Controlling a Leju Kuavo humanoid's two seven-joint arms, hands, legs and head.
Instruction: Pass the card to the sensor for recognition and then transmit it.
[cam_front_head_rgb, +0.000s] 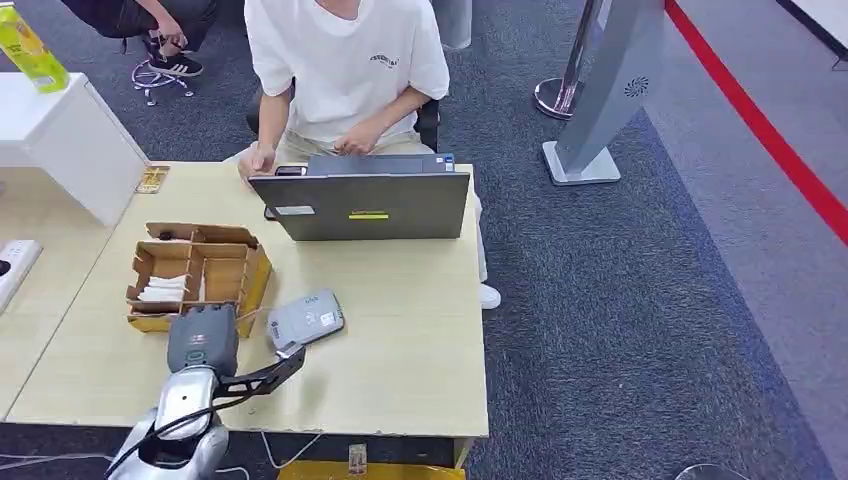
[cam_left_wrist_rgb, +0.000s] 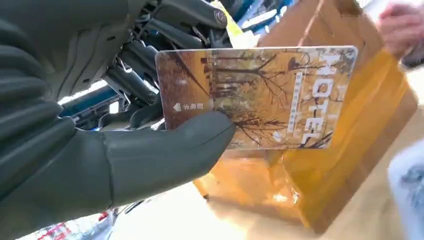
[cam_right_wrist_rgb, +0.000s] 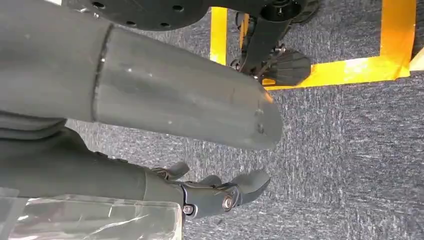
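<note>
Here the left hand (cam_left_wrist_rgb: 100, 150) pinches the card (cam_left_wrist_rgb: 260, 95) between thumb and fingers (cam_left_wrist_rgb: 135, 85); right hand (cam_right_wrist_rgb: 150, 115) empty, fingers apart

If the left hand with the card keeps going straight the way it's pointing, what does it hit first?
Most likely the wooden box. The left hand holds the card beside the wooden box, and the fingers reach toward the box's near edge. Height above the table is unclear.

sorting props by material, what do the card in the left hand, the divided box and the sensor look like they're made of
Card: likely glossy plastic, printed with an autumn tree photo and "HOTEL", held flat by the left hand.
Divided box: looks like thin plywood or stiff board, brown with slotted partitions.
Sensor: apparently grey moulded plastic, smooth with rounded corners.
</note>
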